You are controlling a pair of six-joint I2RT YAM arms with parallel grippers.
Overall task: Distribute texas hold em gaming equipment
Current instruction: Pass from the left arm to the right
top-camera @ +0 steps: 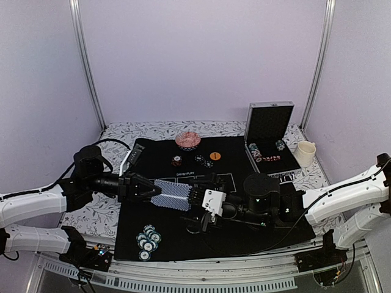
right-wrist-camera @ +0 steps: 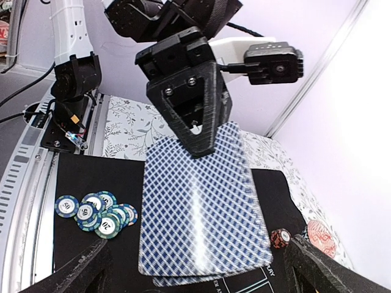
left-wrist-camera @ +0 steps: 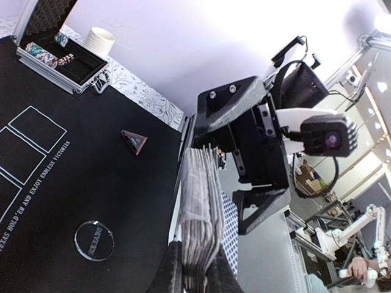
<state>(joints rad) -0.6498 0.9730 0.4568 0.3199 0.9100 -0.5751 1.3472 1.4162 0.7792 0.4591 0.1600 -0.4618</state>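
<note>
Playing cards [top-camera: 174, 195] with blue-checked backs are held as a slightly fanned deck above the middle of the black mat [top-camera: 244, 241], lying roughly level between the two arms. The left gripper [top-camera: 153, 191] pinches the deck at its left end. In the right wrist view, its black jaw presses down on the far edge of the top card. The right gripper [top-camera: 197, 198] is spread wide at the deck's other end, its fingers [right-wrist-camera: 70, 271] standing one on each side of the cards and apart from them.

A heap of teal poker chips [top-camera: 148, 239] lies near the mat's near-left corner. Toward the far edge sit a pinkish-red round bowl, a small stack of reddish chips [top-camera: 177, 161], dark chips [top-camera: 200, 159] and an orange button [top-camera: 215, 155]. The left wrist view shows a small red-edged black triangle [left-wrist-camera: 134, 141] and a clear round disc [left-wrist-camera: 94, 240] flat on the mat, well apart.

By the mat's far-right corner an open silver case [top-camera: 269, 137] holds more chips. A cream cup [top-camera: 304, 152] stands just beside it on the table.
</note>
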